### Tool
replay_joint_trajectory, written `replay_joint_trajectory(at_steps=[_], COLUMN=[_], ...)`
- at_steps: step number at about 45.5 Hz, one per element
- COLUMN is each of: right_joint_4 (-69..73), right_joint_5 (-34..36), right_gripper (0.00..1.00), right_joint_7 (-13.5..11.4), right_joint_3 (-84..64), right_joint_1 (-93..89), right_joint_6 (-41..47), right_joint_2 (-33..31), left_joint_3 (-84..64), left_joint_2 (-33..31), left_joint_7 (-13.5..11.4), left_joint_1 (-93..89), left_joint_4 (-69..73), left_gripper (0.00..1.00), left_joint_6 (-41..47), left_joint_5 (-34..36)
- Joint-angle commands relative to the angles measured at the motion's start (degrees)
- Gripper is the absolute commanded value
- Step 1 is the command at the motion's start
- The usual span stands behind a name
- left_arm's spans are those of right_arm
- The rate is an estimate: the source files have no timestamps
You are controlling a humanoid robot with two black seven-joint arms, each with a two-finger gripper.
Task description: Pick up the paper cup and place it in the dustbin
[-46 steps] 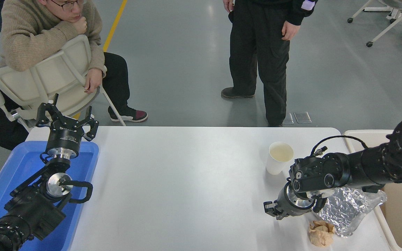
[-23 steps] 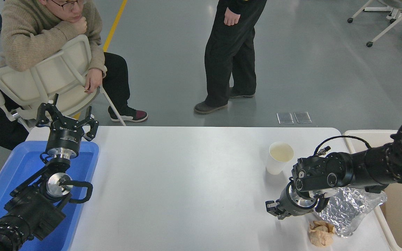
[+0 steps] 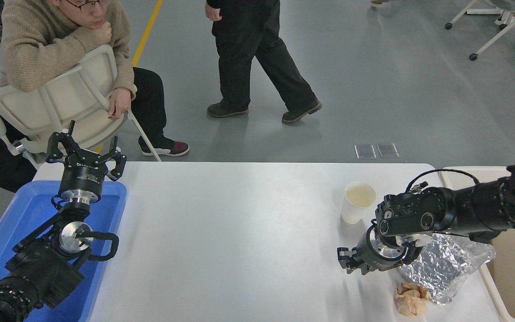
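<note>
**Me:** Paper cup [image 3: 357, 201] stands upright on the white table [image 3: 239, 232], toward its far right part, mouth up, cream inside showing. Nothing touches it. It is free of my grip.

**Observer:** Where is your right gripper relative to it?

**Me:** Right gripper [image 3: 346, 261] sits nearer the camera than the cup and a little to its left, low over the table, pointing straight down at the tabletop. The wrist passes just beside the cup on the near side, apart from it.

**Observer:** Finger state?

**Me:** My fingers there look parted a little, with nothing between them. They are small and dark in this view, so I cannot give the gap more exactly.

**Observer:** Dustbin?

**Me:** Dustbin [image 3: 467, 171] is at the table's right edge, cream-coloured, partly behind my right arm. The cup is well apart from it, on the table.

**Observer:** Other items by the right arm?

**Me:** Crinkled silver foil bag [image 3: 449, 266] lies under and beside my forearm. Crumpled tan paper ball [image 3: 411, 298] lies just in front of the bag, at the near edge, touching or nearly touching it; I cannot tell which.

**Observer:** Left side?

**Me:** Left gripper [image 3: 86, 152] is parked at lower left, raised over the blue tray [image 3: 25, 210], fingers spread wide, holding nothing.

**Observer:** Anyone present?

**Me:** One seated person [image 3: 61, 49] at far left, leaning on a white chair [image 3: 56, 107]; a person in black [image 3: 253, 58] on the floor beyond the table.
</note>
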Motion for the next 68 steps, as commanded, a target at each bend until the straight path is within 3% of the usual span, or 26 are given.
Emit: replay_joint_trajectory(at_steps=[1, 31, 48, 68], right_joint_4=[3.88, 10.91, 11.44, 11.01], right_joint_5=[6.62, 13.83, 13.91, 12.42], right_gripper=[1.0, 1.0, 1.0, 1.0], right_joint_7=[0.04, 0.04, -0.05, -0.23], right_joint_3=[-5.34, -13.08, -17.21, -17.47], right_joint_1=[9.92, 39.63, 52.38, 51.86], right_joint_6=[6.31, 28.82, 28.82, 28.82], right_joint_2=[-1.25, -3.63, -6.97, -6.88], left_joint_3=[0.0, 0.0, 0.0, 0.0], left_joint_2=[0.0, 0.0, 0.0, 0.0], left_joint_7=[-0.01, -0.01, -0.01, -0.01], left_joint_1=[-0.02, -0.02, -0.02, -0.02], left_joint_4=[-0.05, 0.04, -0.05, -0.05], left_gripper=[0.99, 0.99, 0.99, 0.99], left_joint_6=[0.0, 0.0, 0.0, 0.0], left_joint_5=[0.0, 0.0, 0.08, 0.0])
